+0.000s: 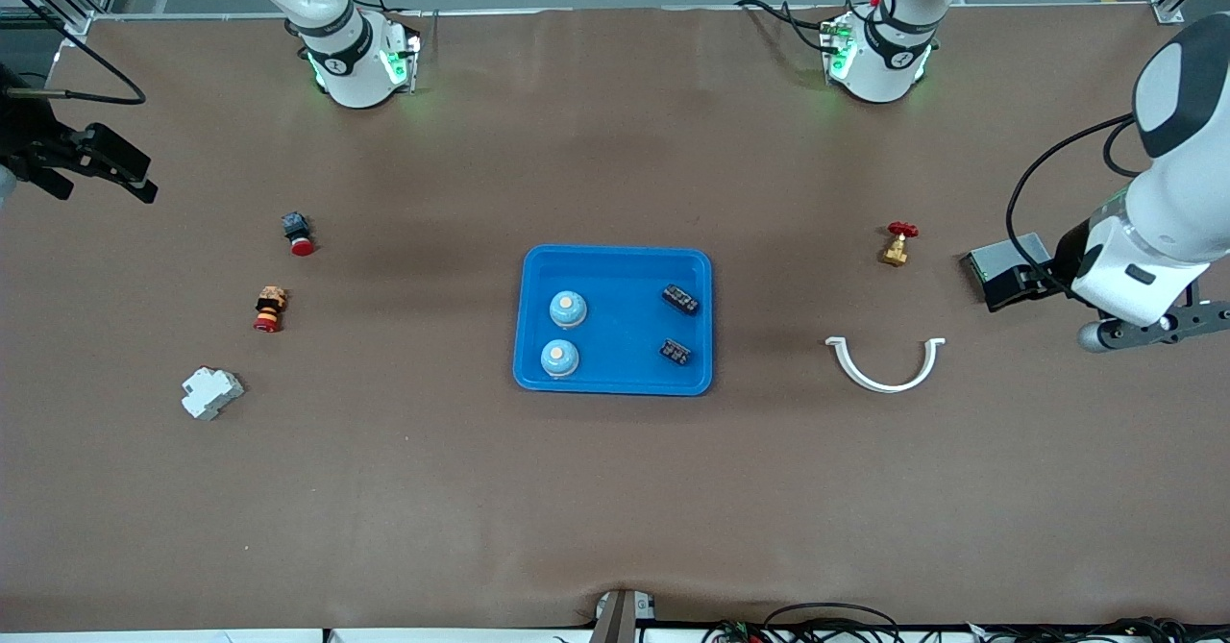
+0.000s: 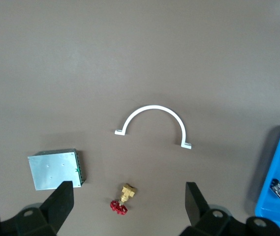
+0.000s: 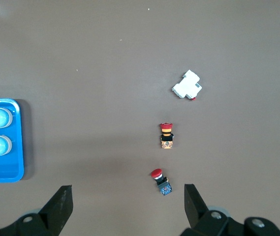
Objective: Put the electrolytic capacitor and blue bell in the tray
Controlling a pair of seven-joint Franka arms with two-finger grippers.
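Brown paper covers the table (image 1: pixel 615 489), and you see it bare along the camera's edge.

Nearest among the objects: a white DIN-rail breaker (image 1: pixel 211 393) toward the right arm's end, and a white half-ring clamp (image 1: pixel 885 366) toward the left arm's end.

Mid-table sits the blue tray (image 1: pixel 615 382). Inside it you find two blue bells (image 1: pixel 559 358) (image 1: pixel 568 309) on the side toward the right arm, and two small dark components (image 1: pixel 676 351) (image 1: pixel 680 299) on the side toward the left arm, presumably the capacitors, though they are too small to confirm. Judged from this, nothing of the task remains outside the tray.

Handling note: the bells look like hard, smooth domes, likely slippery; you would pinch low across the base. The dark parts appear light and rigid; grip across the short sides.

Farther back: a red-and-yellow pushbutton (image 1: pixel 270 309), a red-capped switch (image 1: pixel 299 233), a brass valve with a red handle (image 1: pixel 898 243), and a grey metal box (image 2: pixel 56 168).

Left gripper (image 2: pixel 129 202) hangs over the box's end of the table, fingers apart, holding nothing. Right gripper (image 3: pixel 128 203) hangs over the switch's end, fingers likewise apart and empty. The right arm waits; the left arm is moving.
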